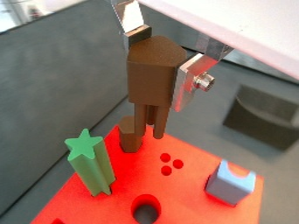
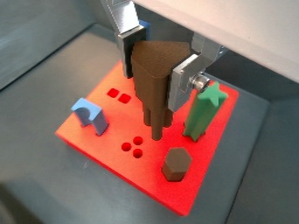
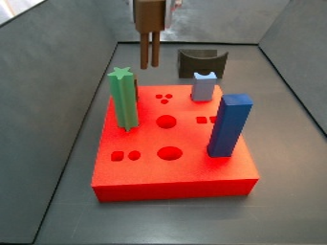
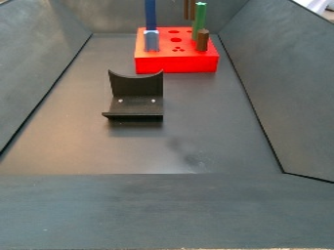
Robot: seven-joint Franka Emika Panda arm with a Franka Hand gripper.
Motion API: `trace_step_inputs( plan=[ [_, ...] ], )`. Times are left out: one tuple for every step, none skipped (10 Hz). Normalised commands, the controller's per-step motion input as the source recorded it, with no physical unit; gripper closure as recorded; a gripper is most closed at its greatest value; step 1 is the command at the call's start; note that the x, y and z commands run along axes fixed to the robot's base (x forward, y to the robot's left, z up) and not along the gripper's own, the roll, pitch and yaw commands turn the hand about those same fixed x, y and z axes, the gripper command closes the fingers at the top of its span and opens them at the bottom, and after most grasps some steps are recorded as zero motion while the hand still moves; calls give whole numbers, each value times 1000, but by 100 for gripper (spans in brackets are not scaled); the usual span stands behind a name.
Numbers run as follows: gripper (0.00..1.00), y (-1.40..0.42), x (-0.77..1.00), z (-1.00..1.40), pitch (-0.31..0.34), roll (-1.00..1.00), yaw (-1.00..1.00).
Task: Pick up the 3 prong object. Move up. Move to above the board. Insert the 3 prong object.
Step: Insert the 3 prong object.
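Clamped between the silver fingers [image 2: 187, 77] of the hand [image 1: 162, 54], the brown 3 prong object [image 1: 149, 83] hangs upright, its blocky top gripped and its thin prongs pointing down. In both wrist views it hovers clear above the red board [image 2: 117, 153], with the prong tips apart from the surface. On the board, the green star-topped post [image 1: 91, 162] stands to one side of the trio of small round holes [image 2: 136, 146], and a light blue piece [image 1: 230, 184] sits on the other. A tall blue peg [image 3: 230, 124] rises near the board's edge in a side view. By my reading, the carry is done and insertion is in hand: next, line the prongs over those three holes, then lower straight down.
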Motion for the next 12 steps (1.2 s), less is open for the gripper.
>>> trace_step_inputs(
  plan=[
    [100, 0, 0, -300, -10, 0, -1000],
    [100, 0, 0, -300, -10, 0, -1000],
    [100, 0, 0, -300, -7, 0, -1000],
    [100, 0, 0, -303, -10, 0, -1000],
    [100, 0, 0, -300, -9, 0, -1000],
    [100, 0, 0, -289, -13, 0, -1000],
    [100, 0, 0, -286, -13, 0, -1000],
    [100, 0, 0, -289, -9, 0, -1000],
    [100, 0, 0, -294, -6, 0, -1000],
    [100, 0, 0, -291, -6, 0, -1000],
    [100, 0, 0, -291, -6, 0, -1000],
    [100, 0, 0, -280, -7, 0, -1000]
  ],
)
